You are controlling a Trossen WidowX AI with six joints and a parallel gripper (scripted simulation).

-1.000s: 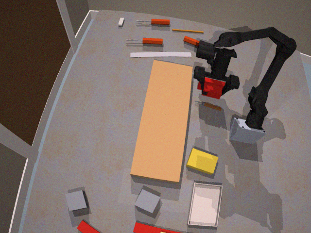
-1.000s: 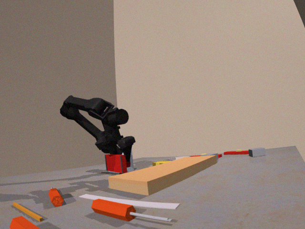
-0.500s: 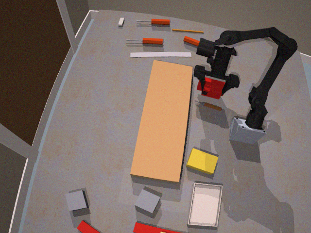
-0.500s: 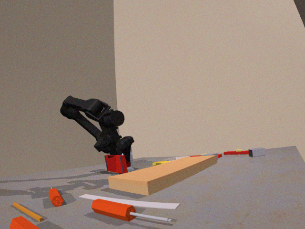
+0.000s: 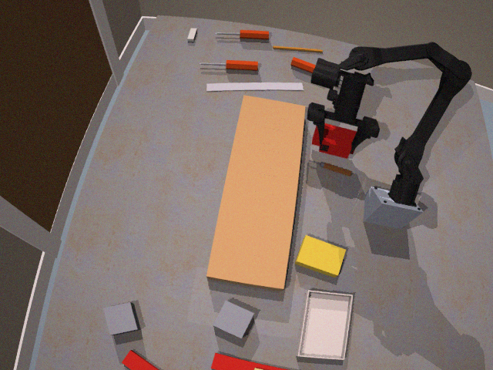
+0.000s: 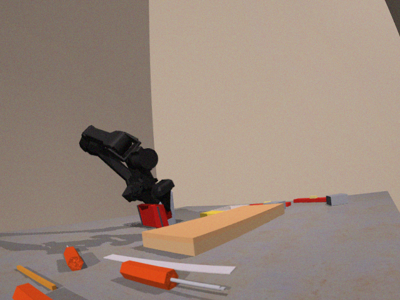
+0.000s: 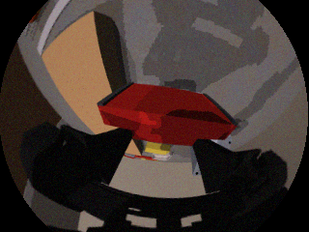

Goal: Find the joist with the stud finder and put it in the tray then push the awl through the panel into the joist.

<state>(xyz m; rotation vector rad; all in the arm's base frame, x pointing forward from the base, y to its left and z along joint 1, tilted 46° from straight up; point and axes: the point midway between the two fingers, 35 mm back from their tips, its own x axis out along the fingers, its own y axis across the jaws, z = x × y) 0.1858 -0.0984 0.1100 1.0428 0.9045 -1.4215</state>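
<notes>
Pinching one red stud finder (image 5: pixel 338 141) (image 6: pixel 151 215) (image 7: pixel 166 113): the jaws (image 5: pixel 338 139) (image 6: pixel 155 211), beside the panel's long edge. Floor panel (image 5: pixel 259 191) (image 6: pixel 213 225) (image 7: pixel 72 72): one, tan, no hole visible. Awl (image 5: pixel 336 169), brown-handled: one, lying on the tabletop between panel and arm base, unused. Tray (image 5: pixel 301 330), white: one, with no stud finder in it. Completed, as far as shown: stud finder grasped. Outstanding, by judgement: scan across the panel, stowing in the tray, awl pickup, single straight push into the joist.
</notes>
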